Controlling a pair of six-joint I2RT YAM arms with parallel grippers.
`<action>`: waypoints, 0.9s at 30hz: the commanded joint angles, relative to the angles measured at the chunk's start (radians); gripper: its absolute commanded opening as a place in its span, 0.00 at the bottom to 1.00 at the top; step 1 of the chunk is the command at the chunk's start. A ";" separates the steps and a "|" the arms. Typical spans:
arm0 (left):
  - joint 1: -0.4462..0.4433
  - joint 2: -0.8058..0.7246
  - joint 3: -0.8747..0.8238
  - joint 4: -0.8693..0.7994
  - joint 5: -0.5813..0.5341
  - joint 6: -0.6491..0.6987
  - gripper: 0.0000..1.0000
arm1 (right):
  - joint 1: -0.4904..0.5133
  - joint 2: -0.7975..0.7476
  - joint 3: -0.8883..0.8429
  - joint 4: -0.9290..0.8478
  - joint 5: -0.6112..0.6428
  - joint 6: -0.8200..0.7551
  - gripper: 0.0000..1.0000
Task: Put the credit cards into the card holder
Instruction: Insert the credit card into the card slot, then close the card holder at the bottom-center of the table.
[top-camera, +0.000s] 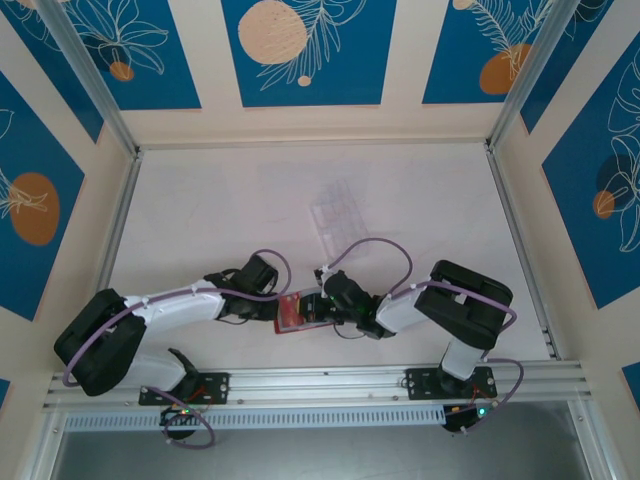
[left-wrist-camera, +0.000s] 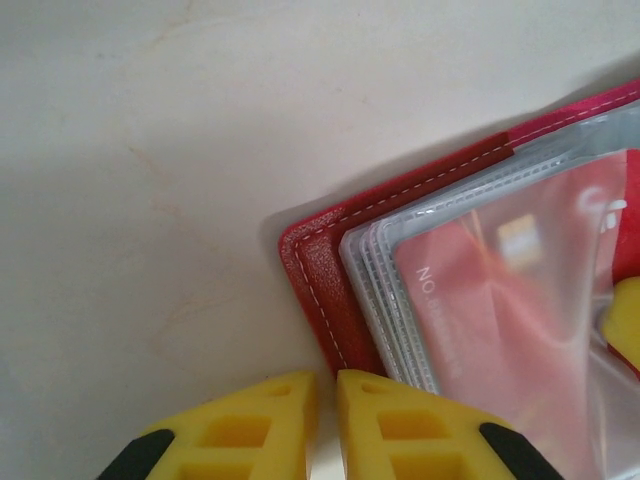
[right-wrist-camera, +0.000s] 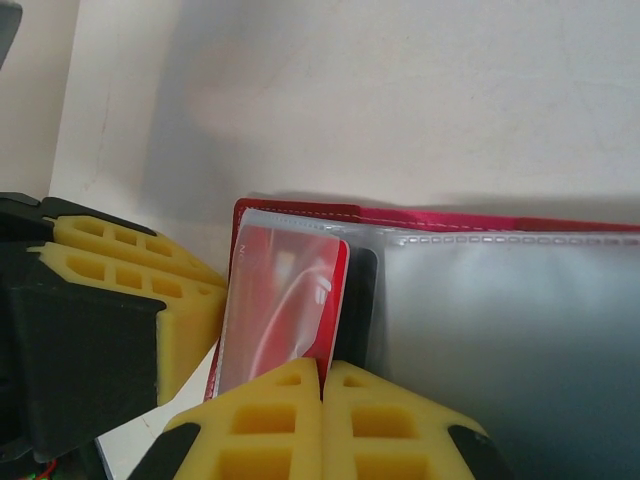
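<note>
The red card holder (top-camera: 291, 314) lies open on the table between my two grippers, its clear sleeves up. A red credit card (right-wrist-camera: 285, 290) sits in the leftmost sleeve (left-wrist-camera: 490, 300), and a black card (right-wrist-camera: 362, 300) stands just behind it. My right gripper (right-wrist-camera: 322, 375) is shut, its tips against the near edge of the red card. My left gripper (left-wrist-camera: 327, 385) is shut to a thin slit at the holder's stitched red cover edge (left-wrist-camera: 320, 280), with one finger (left-wrist-camera: 400, 420) lying over the holder's corner. That same gripper (right-wrist-camera: 205, 285) shows beside the holder's left edge (right-wrist-camera: 238, 215).
A clear plastic compartment tray (top-camera: 335, 212) lies further back on the white table (top-camera: 200, 220). Purple cables loop over both arms. An aluminium rail (top-camera: 320, 380) runs along the near edge, and printed walls close in the other three sides.
</note>
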 joint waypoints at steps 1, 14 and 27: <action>0.004 0.056 -0.038 0.079 0.036 -0.007 0.15 | 0.021 0.054 0.010 -0.059 -0.062 -0.002 0.02; 0.004 0.063 -0.049 0.097 0.020 -0.023 0.16 | -0.055 -0.266 0.090 -0.515 -0.070 -0.121 0.37; 0.004 0.074 -0.039 0.106 0.028 -0.013 0.17 | -0.136 -0.457 0.180 -1.040 0.141 -0.225 0.52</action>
